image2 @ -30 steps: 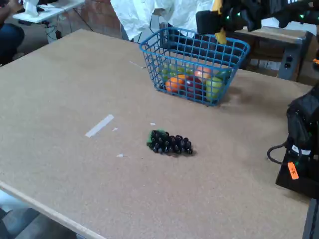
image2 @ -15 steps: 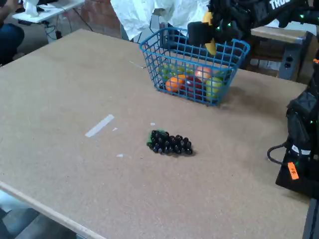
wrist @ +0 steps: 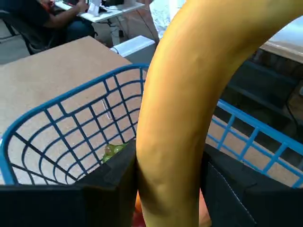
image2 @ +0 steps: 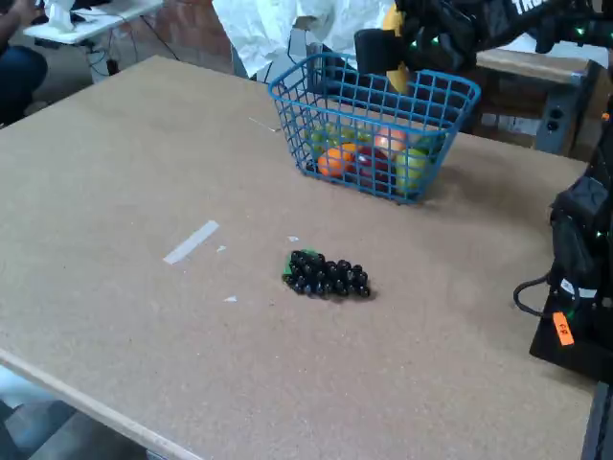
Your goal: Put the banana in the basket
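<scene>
While the wrist view was filled almost fully by the banana [wrist: 184,109], it showed part of the table, the room behind and the inside of the basket [wrist: 61,137] below it, with a bit of green fruit [wrist: 112,151] at the bottom. In this view the two black fingers [wrist: 113,189] of the gripper [wrist: 168,187] pressed the banana from left and right, so the gripper was clenched on it. The banana rose between them and curved to the upper right. A seated person [wrist: 52,19] at a desk was visible far behind the table.

The fixed view showed what the wrist view could not: the whole table [image2: 115,172], a dark grape bunch [image2: 328,274] lying in front of the basket [image2: 369,134], well apart from it, and a strip of white tape [image2: 191,241] to the left. In this view several fruits, orange, red and green, lay inside the basket. The gripper [image2: 383,48] hung over the back rim of the basket, and only a small yellow part of the banana [image2: 395,72] showed under it, above the fruits, not touching them as far as I could tell.
</scene>
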